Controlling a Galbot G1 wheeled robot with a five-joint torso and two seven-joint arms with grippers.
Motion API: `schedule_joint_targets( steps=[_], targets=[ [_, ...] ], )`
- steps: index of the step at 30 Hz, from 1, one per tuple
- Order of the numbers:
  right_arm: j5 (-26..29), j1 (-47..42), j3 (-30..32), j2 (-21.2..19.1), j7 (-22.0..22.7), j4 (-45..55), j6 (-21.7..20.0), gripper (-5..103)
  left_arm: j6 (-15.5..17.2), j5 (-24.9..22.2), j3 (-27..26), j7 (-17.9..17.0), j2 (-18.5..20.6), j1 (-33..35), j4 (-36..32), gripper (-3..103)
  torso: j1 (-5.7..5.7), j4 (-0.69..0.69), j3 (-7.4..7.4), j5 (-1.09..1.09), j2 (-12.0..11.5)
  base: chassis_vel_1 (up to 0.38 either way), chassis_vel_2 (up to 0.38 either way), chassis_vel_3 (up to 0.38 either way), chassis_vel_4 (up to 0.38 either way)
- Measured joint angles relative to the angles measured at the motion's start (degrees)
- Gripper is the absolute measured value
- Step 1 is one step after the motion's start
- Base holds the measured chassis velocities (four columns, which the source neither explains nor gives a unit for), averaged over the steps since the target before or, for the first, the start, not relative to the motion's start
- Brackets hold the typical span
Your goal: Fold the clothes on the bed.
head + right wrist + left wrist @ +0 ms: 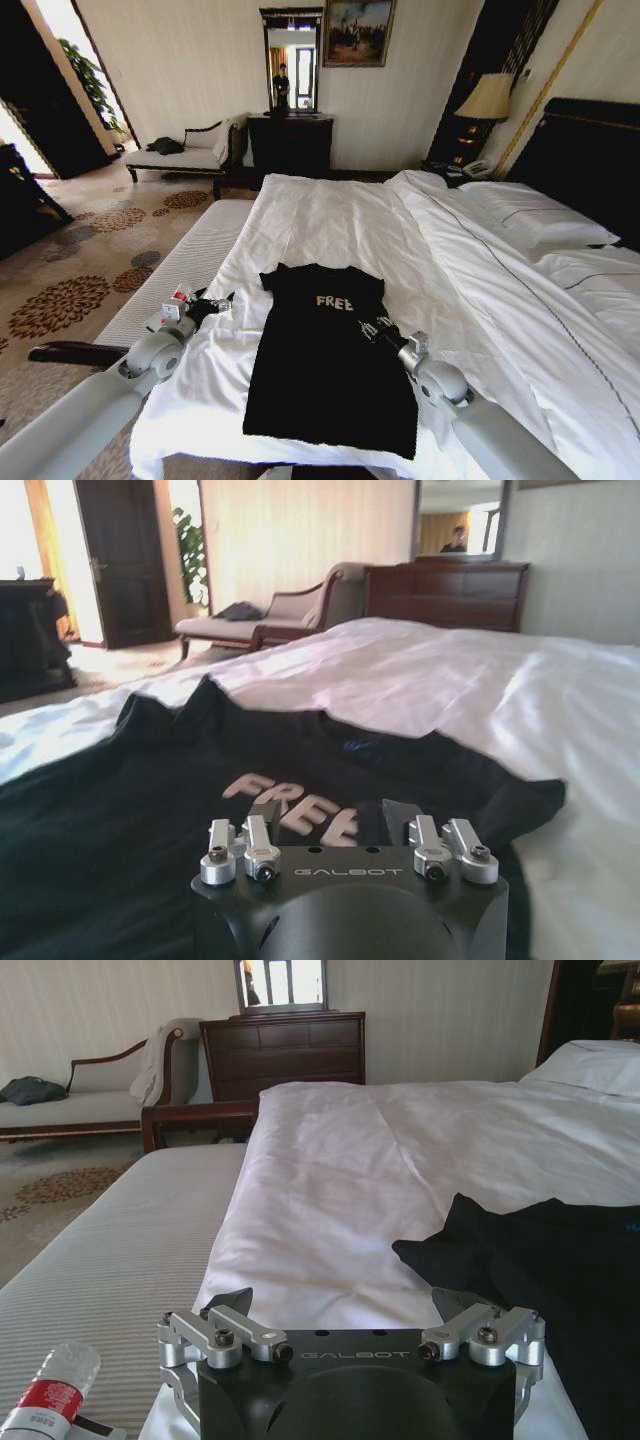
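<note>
The clothes, a black T-shirt with white "FREE" lettering, lie spread flat and face up on the white duvet of the bed, near its foot. My left gripper hovers open over the duvet's edge, just left of the shirt, with nothing between its fingers. In the left wrist view the gripper has the shirt's sleeve ahead and to one side. My right gripper hangs low over the shirt's right side beside the lettering. Its jaws stand open and empty.
A striped bench runs along the bed's left side, with a clear red-labelled bottle on it. Pillows and a dark headboard are at the right. A chaise, dresser and lamp stand beyond.
</note>
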Motion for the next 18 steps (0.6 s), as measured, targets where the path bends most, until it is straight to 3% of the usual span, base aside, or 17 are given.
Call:
schedule_joint_targets(
  steps=[1, 3, 6, 7, 9, 12, 18],
  targets=[
    [0.5, -1.0, 1.7, 0.3, 0.4, 0.8, 0.0, 65, 0.0, 0.2, 0.0, 0.0, -0.4, 0.0, 0.6, 100, 0.0, 0.01, 0.0, -0.01, 0.0, 0.0, 0.0, 0.0, 0.0],
    [0.7, -1.4, 2.4, 0.5, 0.6, 1.1, 0.1, 65, 0.0, 0.2, 0.1, 0.0, -0.6, 0.0, 0.9, 100, 0.0, 0.01, 0.0, 0.0, 0.0, 0.0, 0.0, 0.0, 0.0],
    [1.4, -2.3, 4.3, 0.6, 1.1, 1.4, 0.2, 80, -0.3, -0.5, 0.0, 0.0, -1.5, -0.2, 2.6, 100, 0.0, 0.0, 0.0, -0.01, 0.0, 0.0, 0.0, 0.0, 0.0],
    [1.9, -2.3, 4.4, 0.5, 1.2, 1.4, 0.2, 86, -0.5, -1.7, -0.2, 0.0, -2.0, -0.7, 3.7, 100, 0.0, 0.03, 0.0, 0.0, 0.0, 0.0, 0.0, 0.0, 0.0],
    [2.0, -2.2, 4.4, 0.4, 1.2, 1.4, 0.2, 86, -0.5, -2.6, -0.2, 0.0, -2.3, -1.4, 4.4, 100, 0.0, 0.05, 0.0, 0.01, 0.0, 0.0, 0.0, 0.0, 0.0],
    [2.8, -1.7, 3.9, 0.1, 1.6, 1.3, 0.2, 99, -0.5, -6.9, 1.2, -0.3, -4.1, -5.9, 8.4, 100, 0.0, 0.02, 0.0, 0.0, 0.0, 0.0, 0.0, 0.0, 0.0],
    [3.1, -2.8, 4.6, -0.2, 2.2, 1.4, -0.1, 100, -0.2, -10.0, 6.4, 0.6, -8.4, -15.1, 16.2, 100, 0.0, 0.04, 0.02, 0.0, 0.0, 0.0, 0.0, 0.0, 0.0]
  ],
)
